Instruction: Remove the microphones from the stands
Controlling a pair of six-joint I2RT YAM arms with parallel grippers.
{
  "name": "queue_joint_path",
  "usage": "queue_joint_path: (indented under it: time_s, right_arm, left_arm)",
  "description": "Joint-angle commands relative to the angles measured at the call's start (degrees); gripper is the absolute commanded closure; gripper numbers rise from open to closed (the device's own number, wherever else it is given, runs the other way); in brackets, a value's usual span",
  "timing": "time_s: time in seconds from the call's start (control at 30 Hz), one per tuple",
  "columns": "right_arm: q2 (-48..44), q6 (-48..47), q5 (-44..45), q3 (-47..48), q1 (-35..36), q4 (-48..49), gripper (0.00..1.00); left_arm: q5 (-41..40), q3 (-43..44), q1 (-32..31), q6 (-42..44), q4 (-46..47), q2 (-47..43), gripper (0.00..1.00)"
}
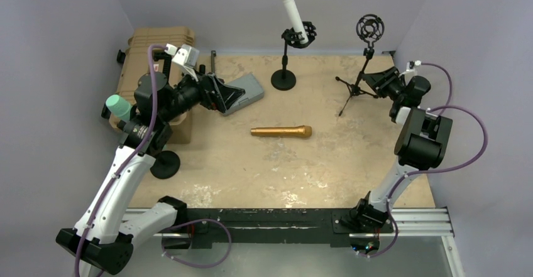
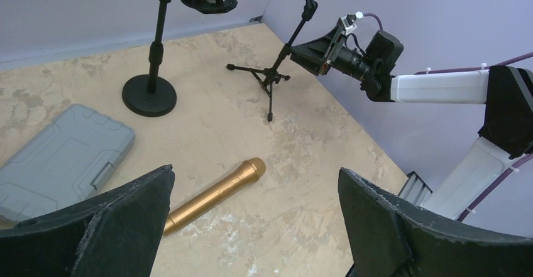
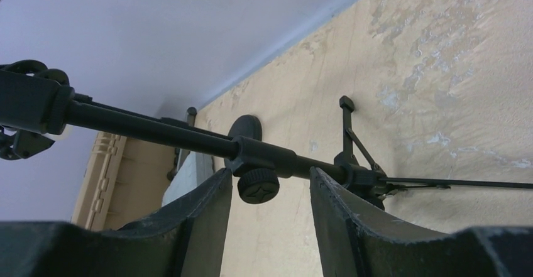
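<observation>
No readable text anywhere; no labels, brands or numbers legible.

Microphone [image 1: 290, 8] in round-base stand [image 1: 283, 79]; tripod stand [image 1: 358, 85] right; case [image 1: 246, 93] left.

Tan table [image 1: 327, 164] with gold microphone [image 1: 281, 131], gray case [image 1: 248, 92], round-base stand [image 1: 283, 79], tripod stand [image 1: 355, 88], tan hard case [image 1: 151, 44]

Gold mic [image 1: 281, 131] flat mid-table. White mic [image 1: 291, 7] in round-base stand [image 1: 284, 76]. Right gripper [image 1: 372, 78] at tripod stand [image 1: 355, 89], left gripper [image 1: 234, 95] by grey case [image 1: 252, 88].
</observation>
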Motion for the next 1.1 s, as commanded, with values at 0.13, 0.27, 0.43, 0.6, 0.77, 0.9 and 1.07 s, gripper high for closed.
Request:
queue_joint_path:
  time_s: [0.13, 0.27, 0.43, 0.6, 0.77, 0.9, 1.07]
  right_arm:
    - [-0.84, -1.13, -2.95, 1.39, 0.07, 2.92, 0.56]
    - [-0.68, -1.01, -3.52, 0.96, 0.07, 4.3, 0.64]
    - [-0.52, -0.94, -4.06, 0.88, 0.05, 4.91, 0.72]
    - [-0.67, -0.84, -3.85, 0.4, 0.04, 5.43, 0.78]
    - [-4.73, -4.39, 1.68, -1.01, 0.2, -3.9, 0.27]
    - [-9.28, -9.87, 6.14, -1.66, 0.54, -13.91, 0.24]
    - [-16.22, -14.68, 13.43, -5.62, 3.65, -23.75, 0.23]
  left_arm:
    - [0.97, -0.23, -0.3, -0.98, 2.52, 0.03, 0.0]
    - [0.99, -0.3, -0.38, -1.06, 2.65, 0.13, 0.0]
    - [1.07, -0.24, -0.38, -1.07, 2.64, 0.06, 0.0]
    - [1.15, -0.3, -0.38, -1.16, 2.65, 0.18, 0.0]
    - [1.19, -0.32, -0.47, -1.24, 2.65, 0.24, 0.0]
    - [1.54, -0.37, -0.47, -1.69, 2.92, 0.38, 0.0]
    - [1.81, -0.36, -0.49, -1.99, 3.01, 0.54, 0.0]
